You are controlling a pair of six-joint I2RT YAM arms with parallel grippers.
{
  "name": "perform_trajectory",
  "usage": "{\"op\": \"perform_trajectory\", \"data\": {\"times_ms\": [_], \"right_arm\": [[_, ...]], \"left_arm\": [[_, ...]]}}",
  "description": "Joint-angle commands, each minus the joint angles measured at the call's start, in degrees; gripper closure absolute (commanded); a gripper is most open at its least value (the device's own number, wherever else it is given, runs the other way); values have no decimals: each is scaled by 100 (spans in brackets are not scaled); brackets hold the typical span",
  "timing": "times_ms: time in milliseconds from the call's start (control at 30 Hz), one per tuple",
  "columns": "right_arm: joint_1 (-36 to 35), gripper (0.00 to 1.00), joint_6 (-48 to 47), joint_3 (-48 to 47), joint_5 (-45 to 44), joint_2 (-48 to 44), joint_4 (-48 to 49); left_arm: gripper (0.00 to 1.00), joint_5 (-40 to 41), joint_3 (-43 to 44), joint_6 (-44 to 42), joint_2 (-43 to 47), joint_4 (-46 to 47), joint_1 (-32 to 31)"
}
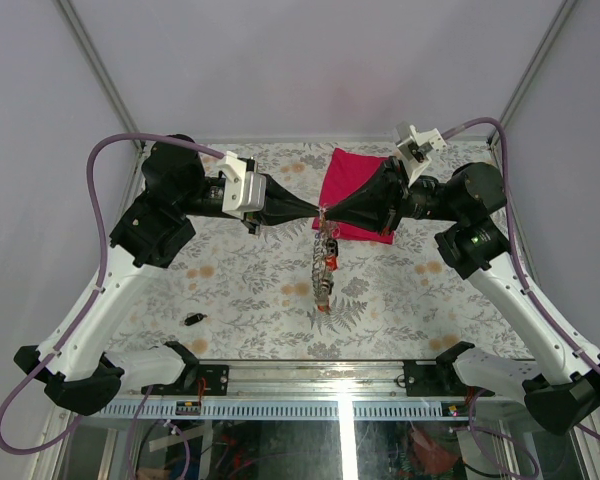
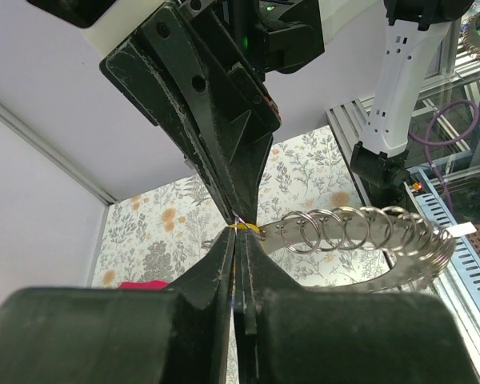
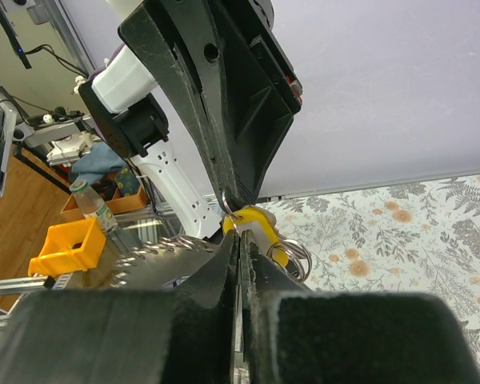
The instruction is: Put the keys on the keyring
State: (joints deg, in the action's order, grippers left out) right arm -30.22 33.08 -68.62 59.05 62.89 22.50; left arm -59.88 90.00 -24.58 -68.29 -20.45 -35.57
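Note:
My two grippers meet tip to tip above the middle of the table. The left gripper [image 1: 317, 210] [image 2: 238, 234] is shut on a small split ring [image 3: 227, 205] of the keyring. The right gripper [image 1: 327, 212] [image 3: 239, 238] is shut on a yellow-headed key [image 3: 256, 218] [image 2: 246, 227] through which that ring passes. The keyring [image 1: 326, 255] hangs below them, a wide grey metal band [image 2: 400, 268] [image 3: 156, 264] lined with several small rings [image 2: 336, 228]. A red-headed key [image 1: 323, 307] dangles at its lower end. One black key [image 1: 192, 319] lies alone on the table at the front left.
A red folded cloth [image 1: 352, 180] lies at the back centre, partly under the right arm. The floral tabletop [image 1: 240, 280] is bounded by a metal rail [image 1: 310, 375] in front and pale walls on the other sides.

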Motion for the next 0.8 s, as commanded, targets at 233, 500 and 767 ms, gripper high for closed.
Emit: {"op": "perform_trajectory", "data": {"times_ms": [233, 500, 767], "right_arm": [[20, 100, 297, -303, -780, -145, 477], [25, 100, 424, -285, -822, -132, 581], [27, 100, 377, -237, -1063, -186, 457]], "left_arm": [[100, -279, 115, -143, 42, 50, -55], [100, -150, 80, -192, 52, 34, -42], [100, -59, 79, -232, 48, 21, -46]]}}
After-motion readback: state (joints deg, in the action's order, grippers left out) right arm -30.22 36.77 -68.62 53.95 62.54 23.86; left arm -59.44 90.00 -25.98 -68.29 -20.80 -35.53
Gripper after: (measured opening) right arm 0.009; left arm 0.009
